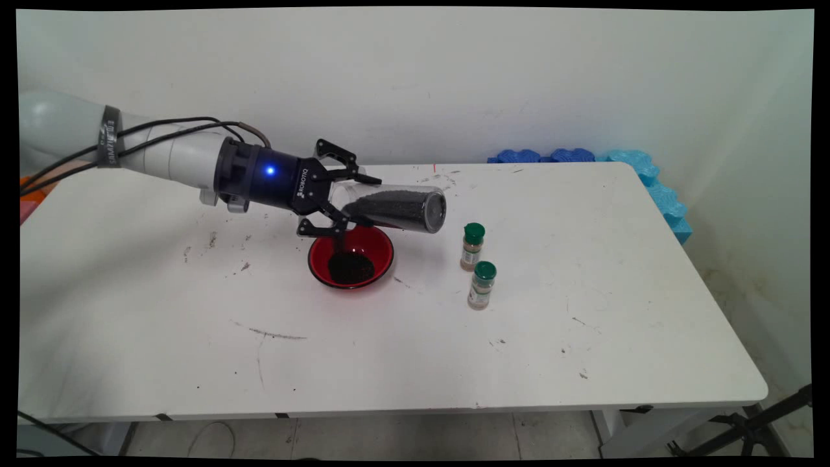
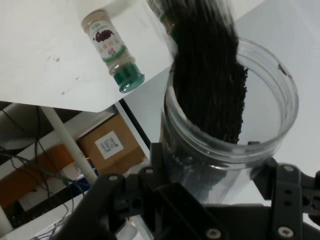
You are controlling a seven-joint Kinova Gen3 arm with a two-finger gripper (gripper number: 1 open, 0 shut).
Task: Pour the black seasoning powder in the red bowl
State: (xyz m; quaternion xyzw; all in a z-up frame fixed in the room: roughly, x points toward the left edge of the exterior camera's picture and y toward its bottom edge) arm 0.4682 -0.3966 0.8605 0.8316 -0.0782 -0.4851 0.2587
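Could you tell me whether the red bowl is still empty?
No, the red bowl already holds a dark pile beneath the tilted clear jar in the gripper.

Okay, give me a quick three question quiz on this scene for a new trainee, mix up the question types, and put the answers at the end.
1. True or false: the gripper holds the clear jar tilted on its side above the red bowl.
2. How many green-capped spice bottles stand on the table?
3. What already lies in the bowl? A) dark grains B) water C) nothing

Key
1. True.
2. Two: the farther bottle and the nearer bottle, both right of the bowl.
3. A, a pile of dark grains, like those in the jar.
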